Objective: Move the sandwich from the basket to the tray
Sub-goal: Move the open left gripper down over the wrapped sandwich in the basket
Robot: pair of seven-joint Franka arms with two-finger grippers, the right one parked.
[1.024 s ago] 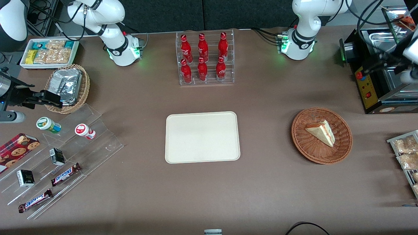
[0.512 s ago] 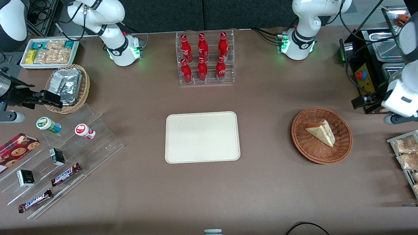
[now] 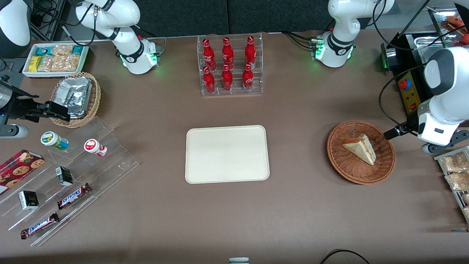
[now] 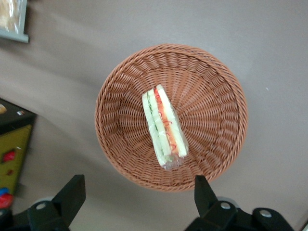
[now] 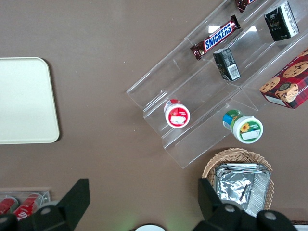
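The sandwich [image 3: 361, 148] lies in the reddish-brown wicker basket [image 3: 335, 154], toward the working arm's end of the table. In the left wrist view the sandwich [image 4: 163, 127] shows its red, orange and green filling, lying across the basket [image 4: 211, 82]. My left gripper [image 4: 137, 197] is open and empty, held above the table just outside the basket's rim, with its fingers [image 4: 72, 192] spread wide. In the front view the hand [image 3: 436, 130] hangs beside the basket. The cream tray [image 3: 227, 154] lies at the table's middle and also shows in the right wrist view [image 5: 24, 101].
A black machine [image 3: 410, 91] stands close to the hand. A rack of snack packets [image 3: 454, 172] lies beside the basket. A clear rack of red bottles [image 3: 231, 66] stands farther back. An acrylic stepped shelf [image 3: 73, 183] and a tan foil basket [image 3: 75, 97] are toward the parked arm's end.
My left arm has swung down from over the black machine toward the basket. The sandwich, basket and tray have not moved.
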